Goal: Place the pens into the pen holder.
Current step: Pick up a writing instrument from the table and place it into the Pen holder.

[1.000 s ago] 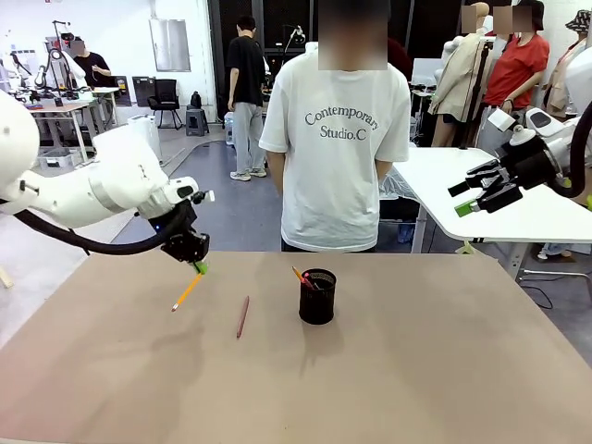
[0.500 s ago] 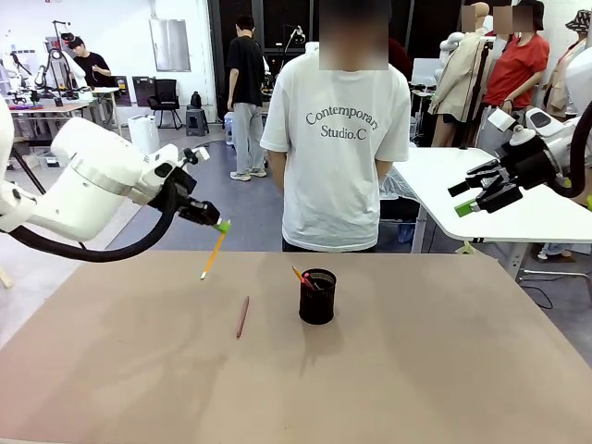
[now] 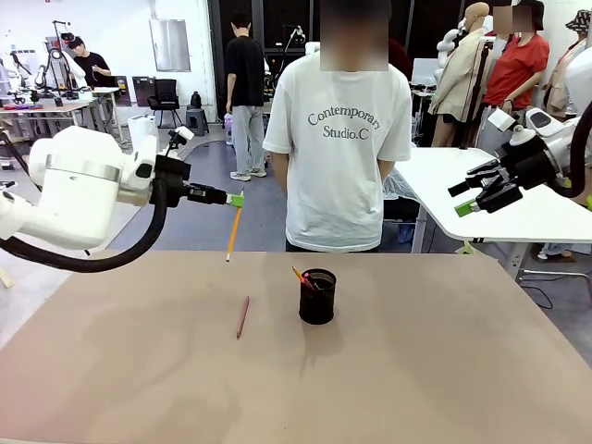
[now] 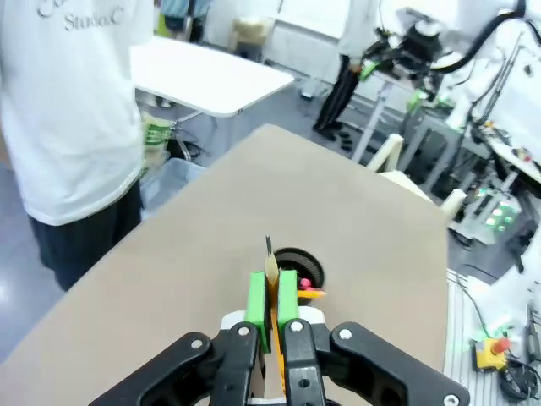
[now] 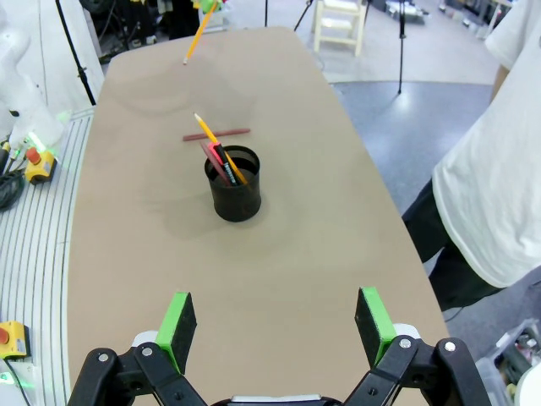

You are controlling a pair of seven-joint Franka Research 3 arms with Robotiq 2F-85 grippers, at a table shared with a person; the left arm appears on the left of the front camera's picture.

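My left gripper [image 3: 235, 199] is shut on the top of an orange-yellow pencil [image 3: 232, 232] that hangs nearly upright, high above the table's far left. In the left wrist view the pencil [image 4: 271, 272] sticks out between the green pads [image 4: 257, 298], its tip pointing up past the left side of the pen holder [image 4: 296, 269]. The black mesh pen holder [image 3: 317, 296] stands mid-table with pens [image 3: 302, 277] leaning in it. A dark reddish-brown pen [image 3: 242, 317] lies flat on the table to its left. My right gripper [image 3: 470, 198] hovers open far to the right, off the table; its view shows the holder [image 5: 235, 194] and the flat pen [image 5: 216, 134].
A person in a white T-shirt [image 3: 337, 139] stands at the far edge, hands behind the back. A white table [image 3: 481, 194] sits behind at the right. The brown tabletop [image 3: 416, 370] is bare around the holder.
My left gripper has lifted the orange-yellow pencil up and to the right, swinging it from slanted to nearly upright. The right arm and the other pens have not moved.
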